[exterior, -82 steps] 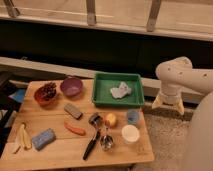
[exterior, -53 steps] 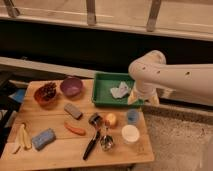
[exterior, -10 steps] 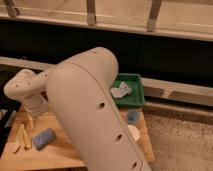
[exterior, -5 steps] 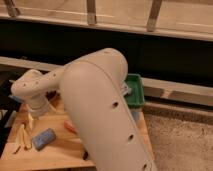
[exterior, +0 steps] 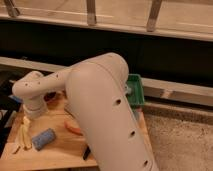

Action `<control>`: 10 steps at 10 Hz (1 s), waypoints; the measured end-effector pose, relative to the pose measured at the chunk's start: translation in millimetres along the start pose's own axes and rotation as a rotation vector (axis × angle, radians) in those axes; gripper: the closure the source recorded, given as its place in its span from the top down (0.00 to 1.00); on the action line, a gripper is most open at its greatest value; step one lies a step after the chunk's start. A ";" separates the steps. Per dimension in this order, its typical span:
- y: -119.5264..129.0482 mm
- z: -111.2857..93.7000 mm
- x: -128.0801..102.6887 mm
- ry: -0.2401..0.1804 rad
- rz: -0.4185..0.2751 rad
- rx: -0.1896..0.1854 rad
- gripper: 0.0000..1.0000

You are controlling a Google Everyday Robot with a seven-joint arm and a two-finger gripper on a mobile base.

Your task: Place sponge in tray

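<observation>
The blue sponge (exterior: 44, 139) lies on the wooden table (exterior: 60, 150) near its front left. The green tray (exterior: 136, 91) stands at the table's back right, mostly hidden behind my arm. My big white arm (exterior: 100, 110) sweeps across the view from the lower right to the left. Its wrist ends over the table's left side, and my gripper (exterior: 33, 115) hangs there, just above and to the left of the sponge, apart from it.
An orange carrot (exterior: 74, 128) lies right of the sponge. Pale yellow peel strips (exterior: 22, 137) lie at the table's left edge. A black handle (exterior: 86, 152) shows at the front. A dark bowl (exterior: 51, 96) peeks out behind the wrist. A railing wall runs behind.
My arm has swung further left and toward the camera, and its wrist has come down closer to the sponge. The sponge has not moved.
</observation>
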 end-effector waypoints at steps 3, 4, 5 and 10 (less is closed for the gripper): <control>-2.2 15.1 6.2 0.041 0.000 0.021 0.80; -2.5 22.6 8.7 0.056 0.001 0.020 0.80; -8.9 33.5 13.8 0.076 0.012 0.019 0.80; -23.2 52.8 21.7 0.121 0.050 0.009 0.80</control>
